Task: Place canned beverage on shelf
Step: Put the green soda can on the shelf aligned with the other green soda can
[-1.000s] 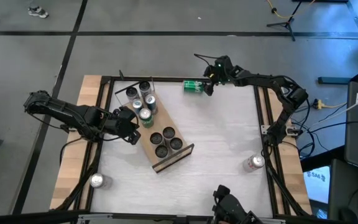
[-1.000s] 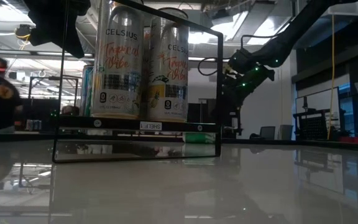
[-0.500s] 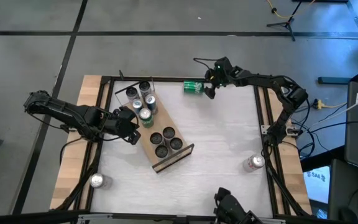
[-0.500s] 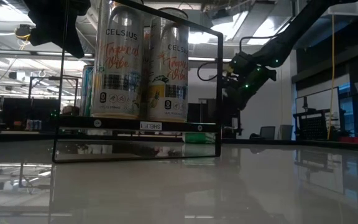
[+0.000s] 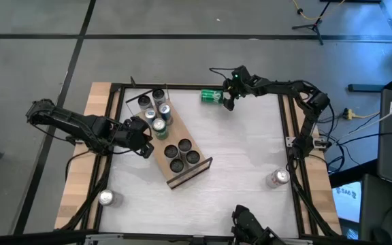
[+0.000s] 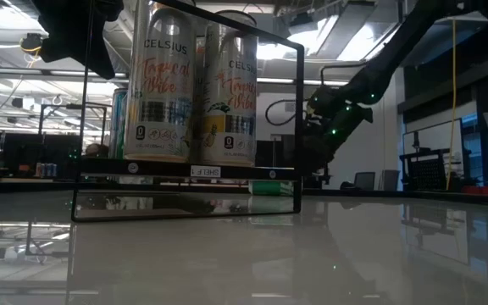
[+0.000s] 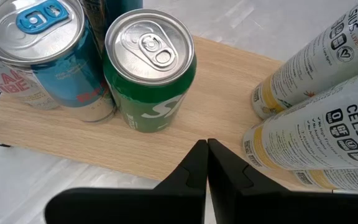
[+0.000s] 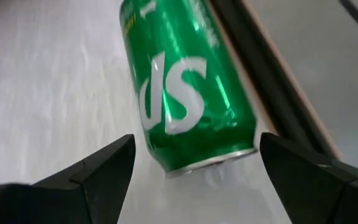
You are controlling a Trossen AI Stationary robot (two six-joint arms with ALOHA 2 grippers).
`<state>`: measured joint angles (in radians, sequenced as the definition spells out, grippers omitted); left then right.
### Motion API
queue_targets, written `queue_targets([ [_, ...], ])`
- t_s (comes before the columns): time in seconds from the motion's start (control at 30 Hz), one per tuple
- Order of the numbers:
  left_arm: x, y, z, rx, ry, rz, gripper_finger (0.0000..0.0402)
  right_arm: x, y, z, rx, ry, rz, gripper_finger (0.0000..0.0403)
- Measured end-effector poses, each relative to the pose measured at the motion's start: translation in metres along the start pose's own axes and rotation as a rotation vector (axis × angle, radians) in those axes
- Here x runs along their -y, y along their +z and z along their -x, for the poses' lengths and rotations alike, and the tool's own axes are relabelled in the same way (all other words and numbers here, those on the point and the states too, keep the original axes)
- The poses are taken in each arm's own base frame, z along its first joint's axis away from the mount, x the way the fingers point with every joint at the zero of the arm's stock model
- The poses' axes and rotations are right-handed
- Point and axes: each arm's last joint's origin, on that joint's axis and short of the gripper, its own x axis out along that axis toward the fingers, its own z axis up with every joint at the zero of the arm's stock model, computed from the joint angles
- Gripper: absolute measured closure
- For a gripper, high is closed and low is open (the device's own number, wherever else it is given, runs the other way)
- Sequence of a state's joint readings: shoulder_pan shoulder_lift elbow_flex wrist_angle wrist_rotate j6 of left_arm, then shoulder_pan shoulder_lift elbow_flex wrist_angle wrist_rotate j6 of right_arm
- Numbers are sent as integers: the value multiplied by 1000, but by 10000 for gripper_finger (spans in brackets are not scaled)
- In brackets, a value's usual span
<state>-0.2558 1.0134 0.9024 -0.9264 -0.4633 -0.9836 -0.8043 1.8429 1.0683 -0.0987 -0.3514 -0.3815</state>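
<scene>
A green can (image 5: 212, 96) lies on its side on the white table, close to the far edge rail. My right gripper (image 5: 228, 97) is open just to the right of it. In the right wrist view the two fingers stand on either side of the can's near end (image 8: 197, 158), a narrow gap on each side. The shelf (image 5: 197, 170), a light-wood board, lies slantwise at the table's middle left and carries several upright cans (image 5: 156, 110). My left gripper (image 7: 207, 152) is shut and hovers over the shelf's left long edge, beside an upright green can (image 7: 149, 68).
Two silver cans stand off the shelf, one at the near left (image 5: 105, 198) and one at the near right (image 5: 276, 178). The dark frame rail (image 8: 272, 93) runs right beside the lying can. White tabletop lies free between the shelf and the right edge.
My right gripper has come down and a little toward the lying green can, tipping further downward, with its fingers still spread the same. The can and the shelf have kept their places.
</scene>
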Motion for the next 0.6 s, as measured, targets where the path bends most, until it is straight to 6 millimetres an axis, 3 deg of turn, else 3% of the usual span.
queue_targets([
  [0.23, 0, 0, 0, 11, 7, 0, 401, 1, -11, -15, -45, 19, 29, 63],
  [0.6, 0, 1, 0, 21, 14, 0, 401, 3, -9, -16, -10, 13, 37, 63],
])
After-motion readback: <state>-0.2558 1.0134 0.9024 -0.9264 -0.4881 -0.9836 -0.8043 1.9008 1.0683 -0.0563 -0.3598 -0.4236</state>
